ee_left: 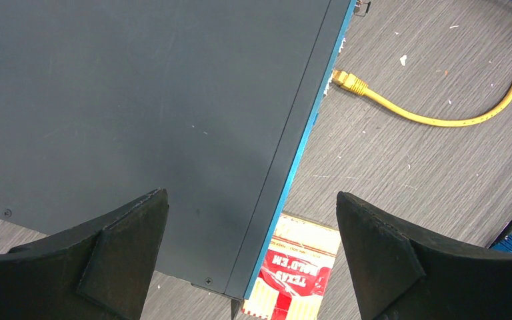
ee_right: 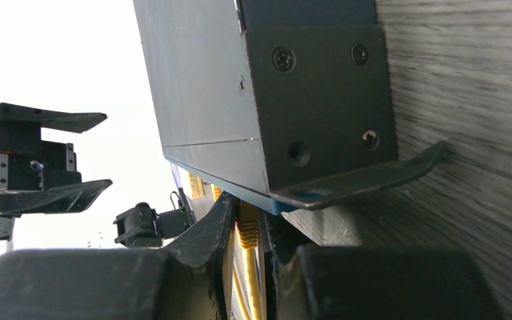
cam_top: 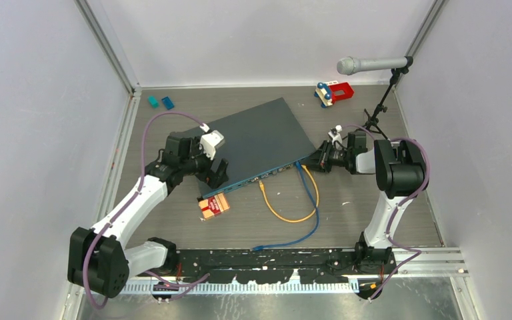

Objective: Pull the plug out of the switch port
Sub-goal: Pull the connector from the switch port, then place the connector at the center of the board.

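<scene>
Gaping wide above the switch, left pincer holds nothing; right pincer sits nearly closed, grip unclear.

Top view: high overhead, facing down on whole table. Wrist views: close in, opposite ends of the switch, shared by all.

the red card box reads "texas hold'em", seen upside down.
</scene>
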Available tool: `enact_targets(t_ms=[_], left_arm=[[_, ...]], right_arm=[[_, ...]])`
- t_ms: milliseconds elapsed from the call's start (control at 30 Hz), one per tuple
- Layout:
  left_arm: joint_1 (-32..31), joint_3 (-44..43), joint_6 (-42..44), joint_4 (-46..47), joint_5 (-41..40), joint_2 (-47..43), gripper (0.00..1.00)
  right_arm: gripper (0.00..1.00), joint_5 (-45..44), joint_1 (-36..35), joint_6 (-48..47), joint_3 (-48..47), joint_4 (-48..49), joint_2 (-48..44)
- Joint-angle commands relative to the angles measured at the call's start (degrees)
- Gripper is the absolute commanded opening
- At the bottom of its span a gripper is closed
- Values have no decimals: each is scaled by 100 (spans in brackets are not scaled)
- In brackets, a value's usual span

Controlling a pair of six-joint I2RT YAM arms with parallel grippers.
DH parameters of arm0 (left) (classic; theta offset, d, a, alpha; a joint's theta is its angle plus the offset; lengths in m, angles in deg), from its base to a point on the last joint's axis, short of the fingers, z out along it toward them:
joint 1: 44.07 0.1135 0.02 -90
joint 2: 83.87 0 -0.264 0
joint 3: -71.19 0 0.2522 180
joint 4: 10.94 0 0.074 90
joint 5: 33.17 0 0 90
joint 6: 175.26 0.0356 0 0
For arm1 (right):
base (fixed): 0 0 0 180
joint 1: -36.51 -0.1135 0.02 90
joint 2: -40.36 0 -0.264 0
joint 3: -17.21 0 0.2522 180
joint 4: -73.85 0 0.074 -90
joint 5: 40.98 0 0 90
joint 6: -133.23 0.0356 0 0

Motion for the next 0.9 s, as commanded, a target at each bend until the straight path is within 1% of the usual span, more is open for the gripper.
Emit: enact_targets(t_ms=[0,200,467,667,767,867], left_arm=[[20,26,112,69,133,-167,100],[20,26,152,67,129,-156,100],[20,52,161,66,149,-179,100],[20,11,169,73,174,-165,100],[15,-24,141,76,202,-133,100],[20,-60,119,76,241,-127,100]], right_arm=[[1,-306,148,-450,-133,-466,-346],[1,-379,164,-1170,-301,-1456,-452],[1,-433,191,-1419,-345,-1985,-732],[1,-464,421,-1303,-484,-2370,-1536],[1,-574,555,-1404,-664,-2958,-2039],[1,-803,647,-1702,-788,-3561,-2541]])
